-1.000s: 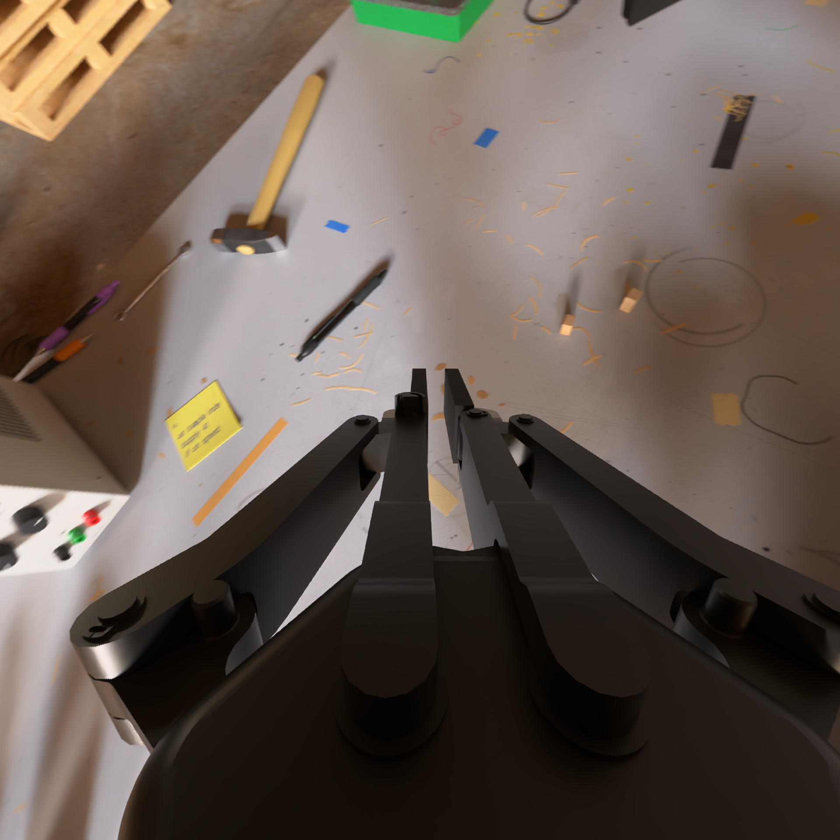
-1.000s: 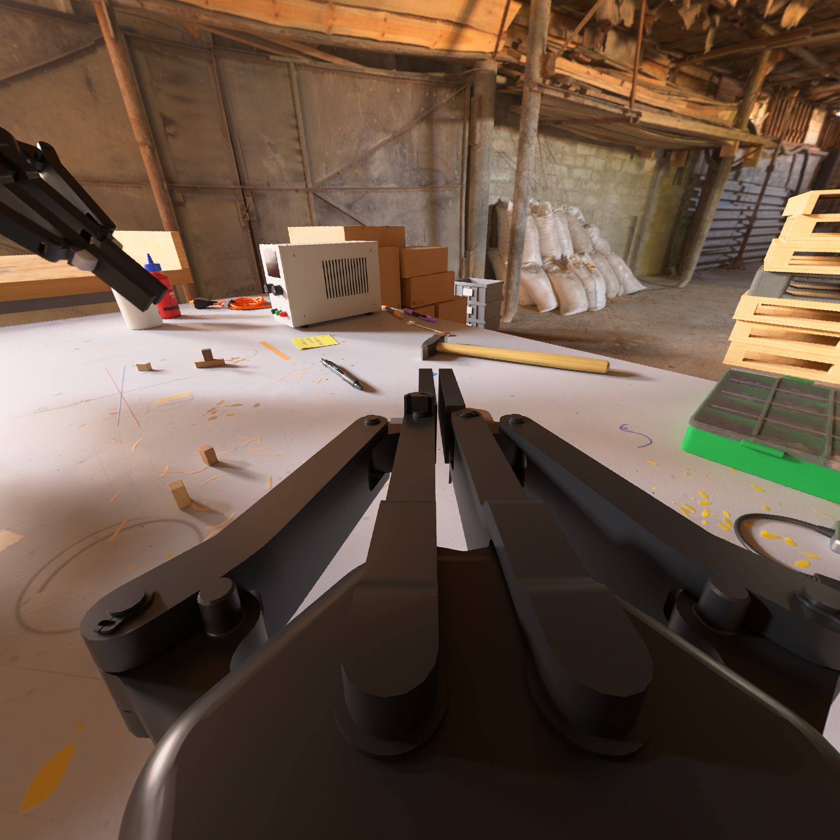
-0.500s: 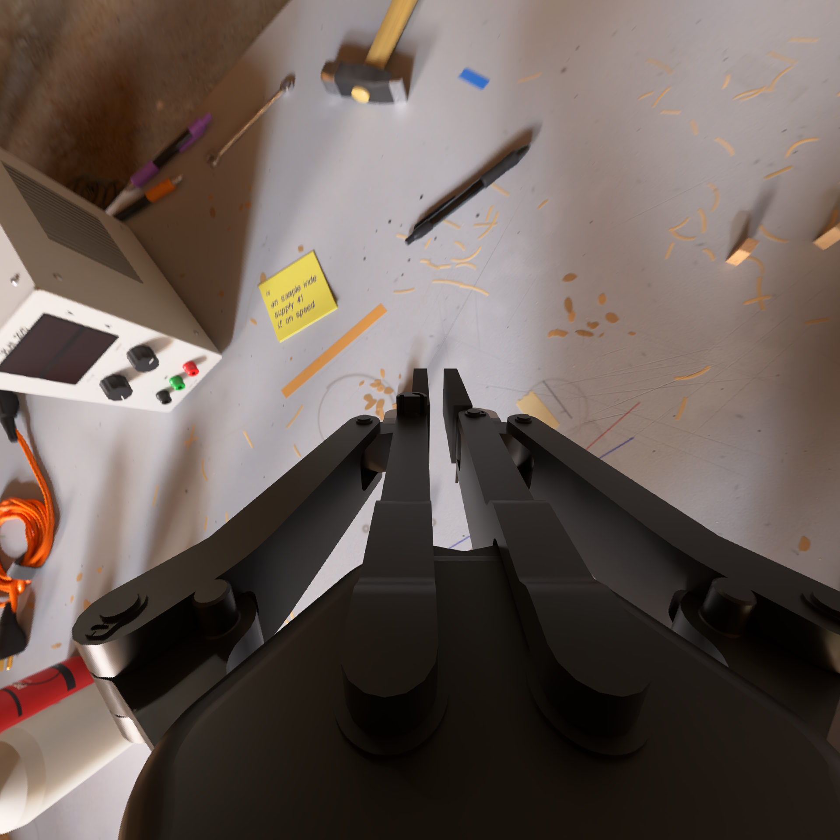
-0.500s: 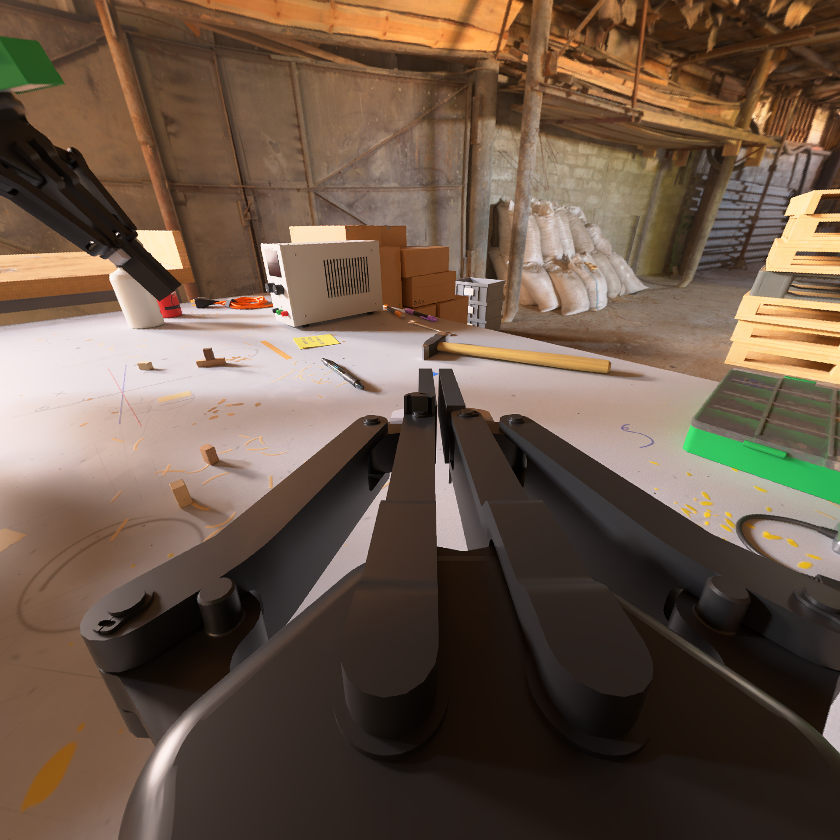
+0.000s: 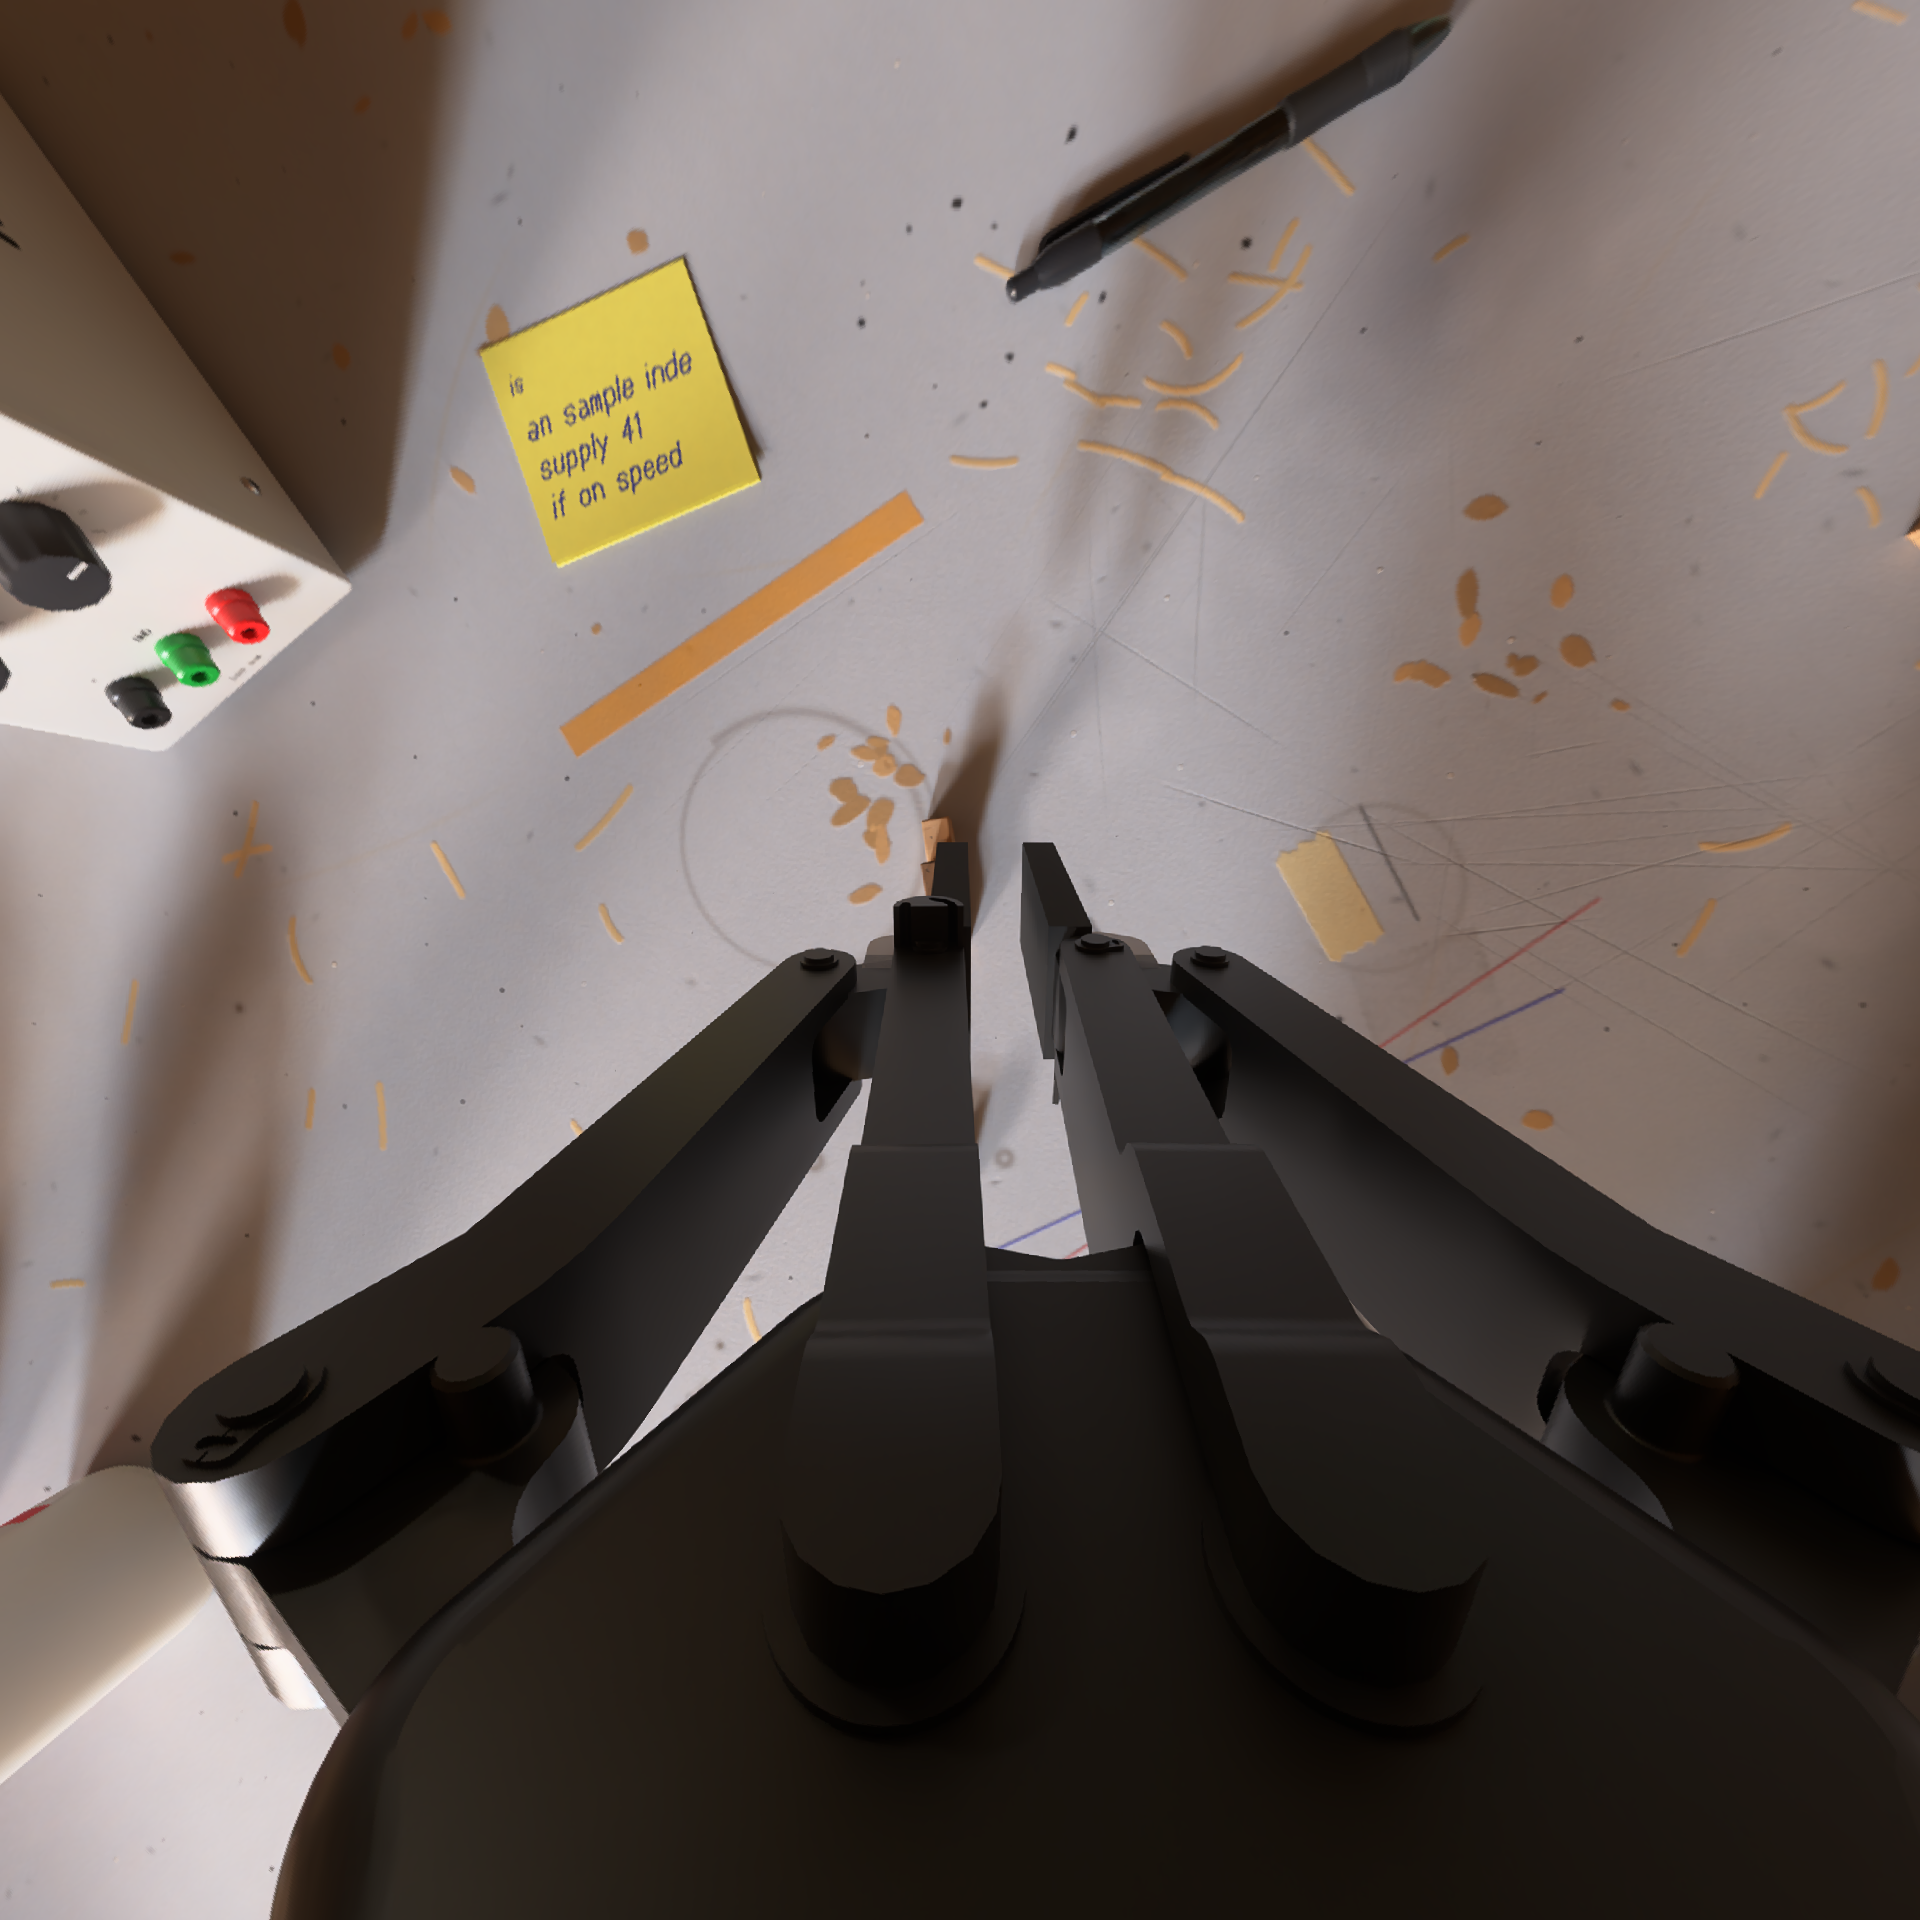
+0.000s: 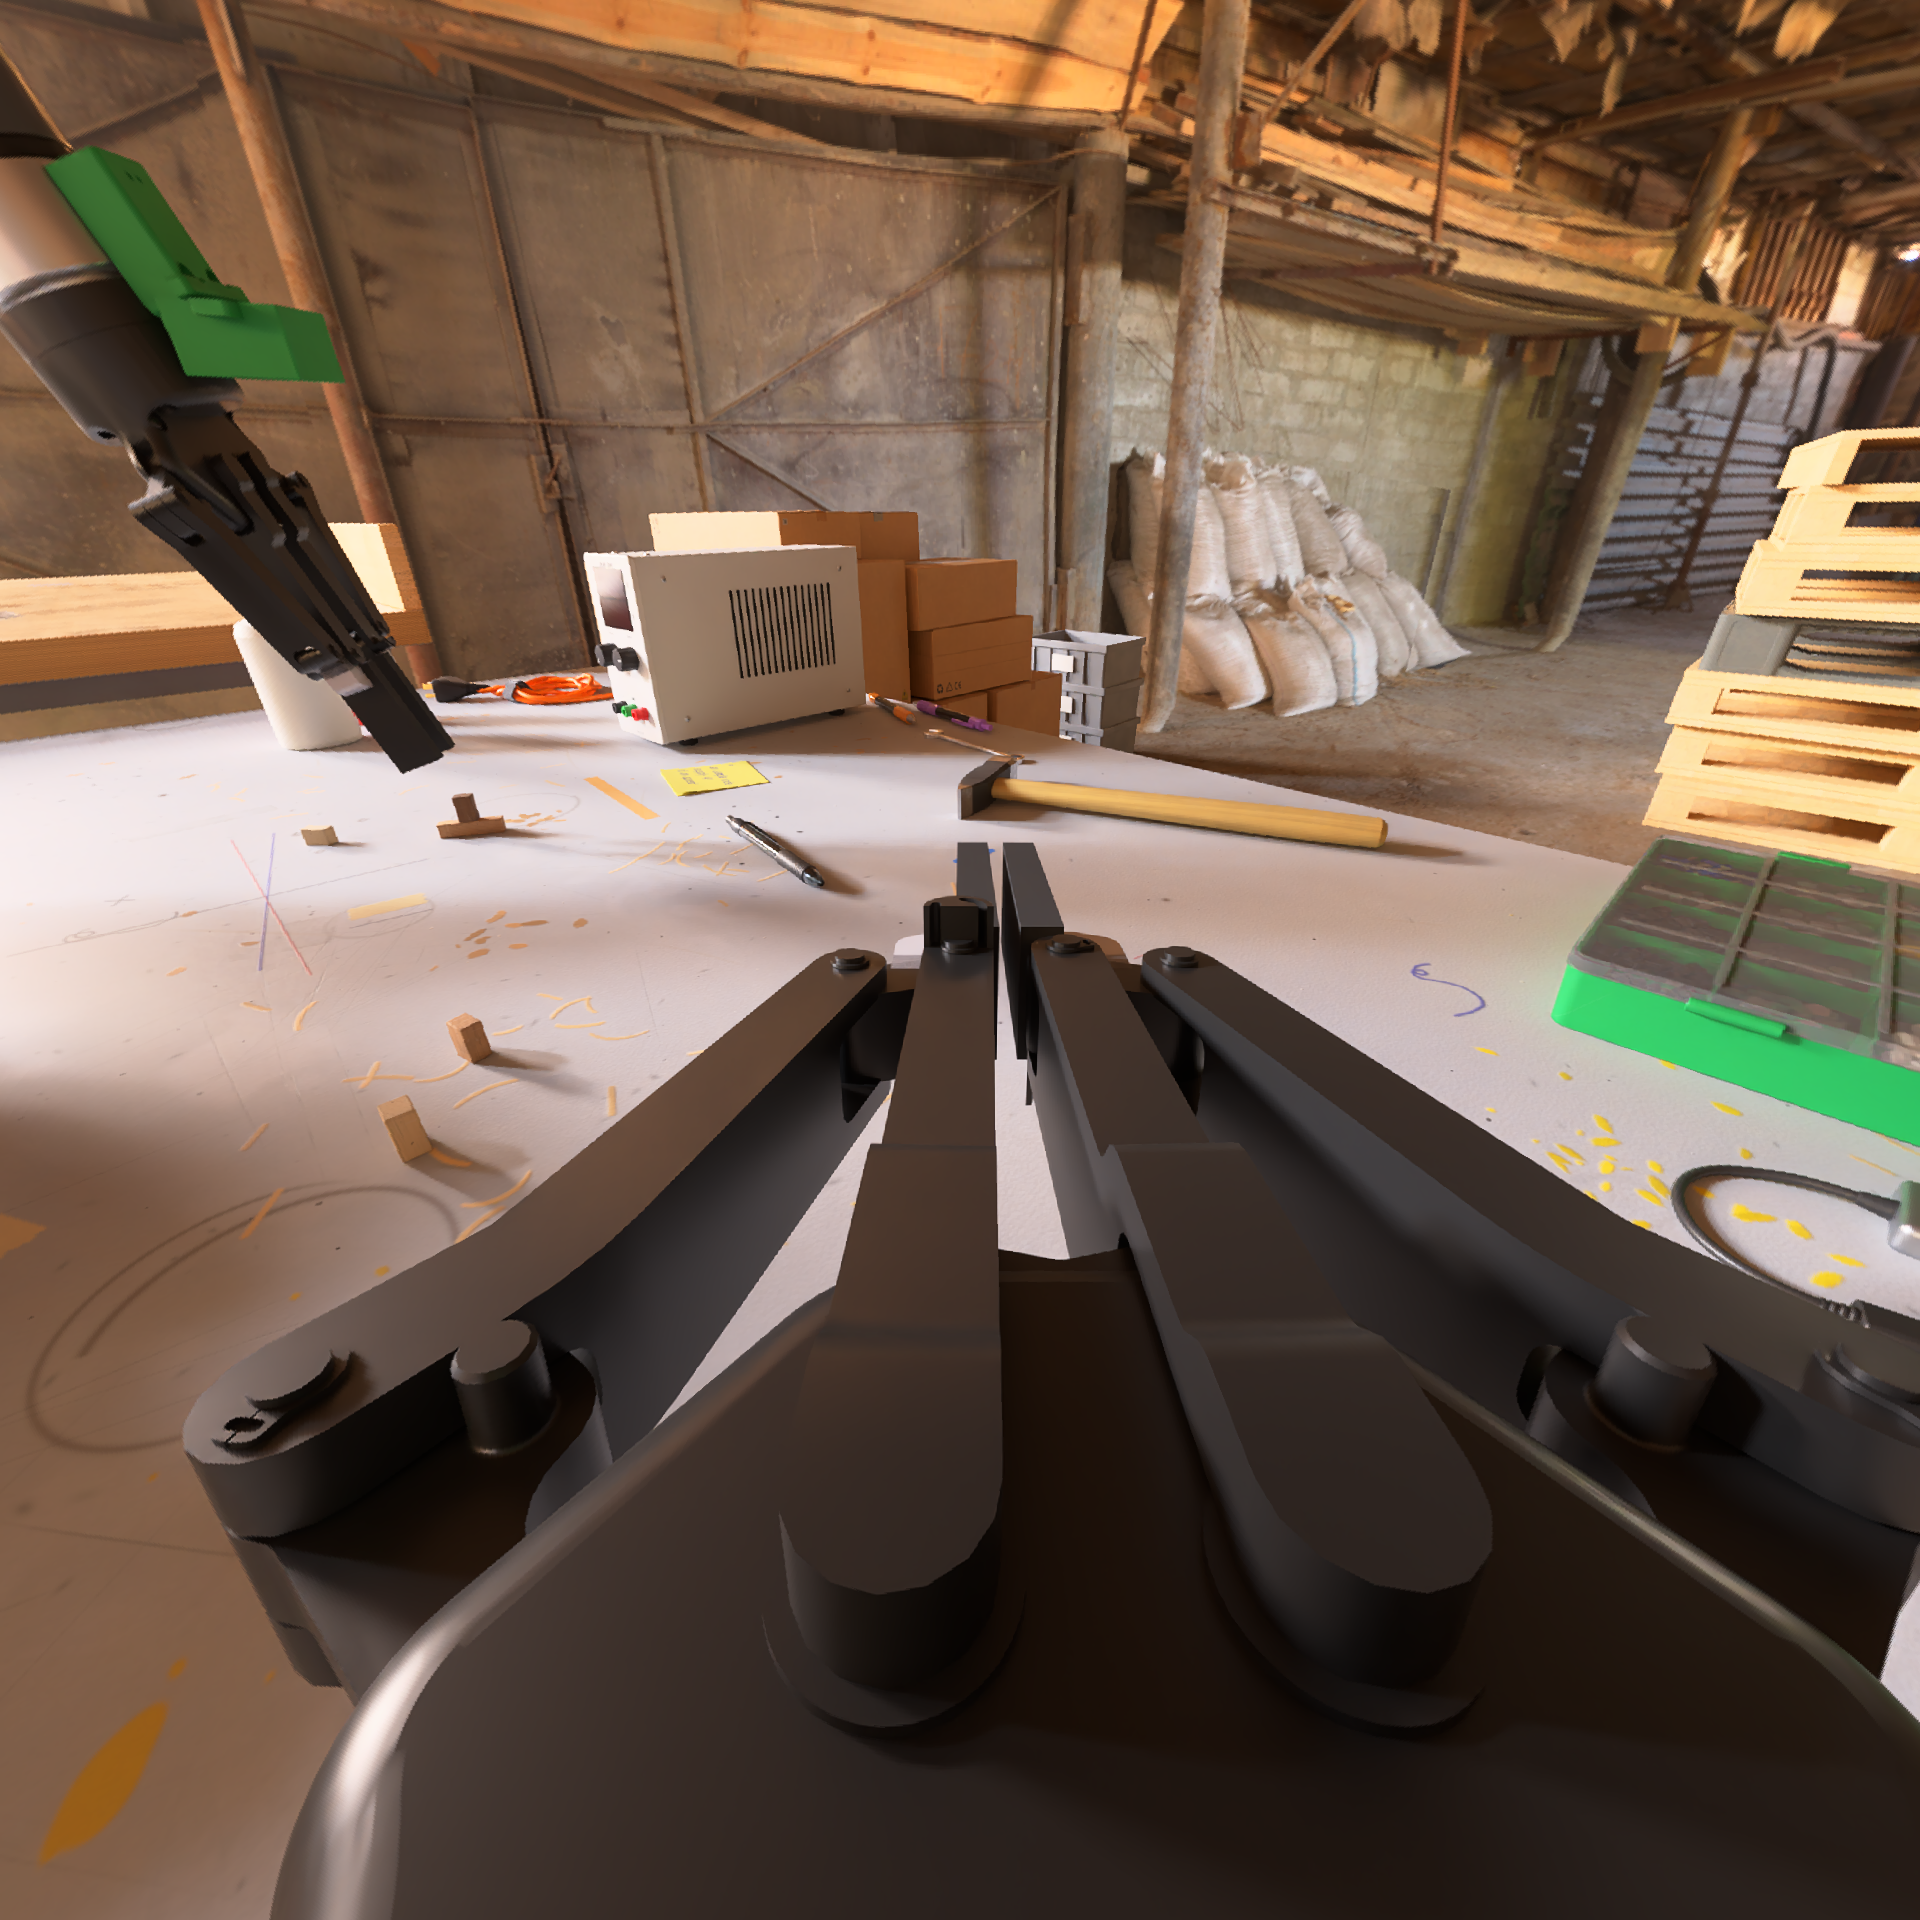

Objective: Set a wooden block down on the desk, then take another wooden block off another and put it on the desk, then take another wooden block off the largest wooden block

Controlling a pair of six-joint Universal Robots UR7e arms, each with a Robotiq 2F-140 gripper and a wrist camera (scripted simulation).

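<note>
In the right wrist view a small upright wooden block stands on a flat, larger wooden block at the far left of the desk. Three loose small blocks lie apart from it, one to its left and two nearer me. My left gripper hangs tilted just above the stack. In the left wrist view the left gripper is empty, its jaws a narrow gap apart, and the stacked block peeks out beyond the left fingertip. My right gripper is shut and empty above the desk.
A beige power supply box stands at the left, with a yellow note, an orange strip and a black pen nearby. A hammer, a green organiser tray and a white bottle also stand on the desk.
My left gripper has moved down and toward the power supply, ending over the stacked blocks, and its jaws are slightly wider apart. The right gripper has not moved.
</note>
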